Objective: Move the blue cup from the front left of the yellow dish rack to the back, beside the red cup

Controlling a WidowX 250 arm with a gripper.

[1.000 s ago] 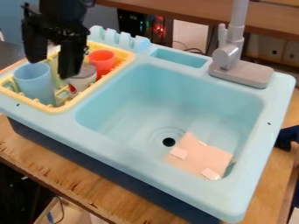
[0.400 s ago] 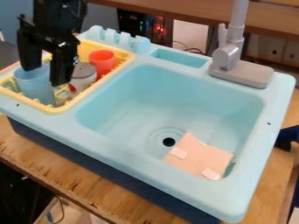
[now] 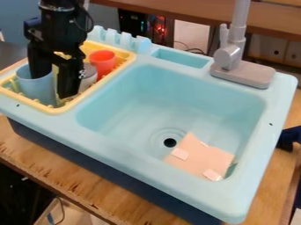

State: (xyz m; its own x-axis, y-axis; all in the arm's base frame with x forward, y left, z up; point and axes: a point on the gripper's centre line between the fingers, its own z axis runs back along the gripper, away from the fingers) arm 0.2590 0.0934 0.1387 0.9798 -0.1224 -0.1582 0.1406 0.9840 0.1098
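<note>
So the black two-finger gripper (image 3: 54, 87) is hanging over the yellow dish rack (image 3: 56, 110), and its fingers are spread pretty wide, with a clear gap between them. The light blue plastic cup (image 3: 38, 91) is right under it, standing upright in the rack. In the camera view, the left finger overlaps the cup's mouth, while the longer-looking right one comes down just past the cup's right side. Can't tell from this angle whether either finger touches it. Right behind that right finger, partly hidden, is a white container with a gray lid (image 3: 89, 72), and a bit further right and back from the gripper there's a red cup (image 3: 102, 60), also in the rack. The toy sink basin (image 3: 135, 105) is off to the gripper's right, all part of the same light blue unit. Well down and to the right of the gripper, a pinkish sheet (image 3: 203, 156) with small white patches lies on the basin floor beside the drain hole (image 3: 170, 142). The gray faucet (image 3: 244, 72) stands well over to the gripper's right, and the wooden tabletop (image 3: 88, 181) is below it all.
</note>
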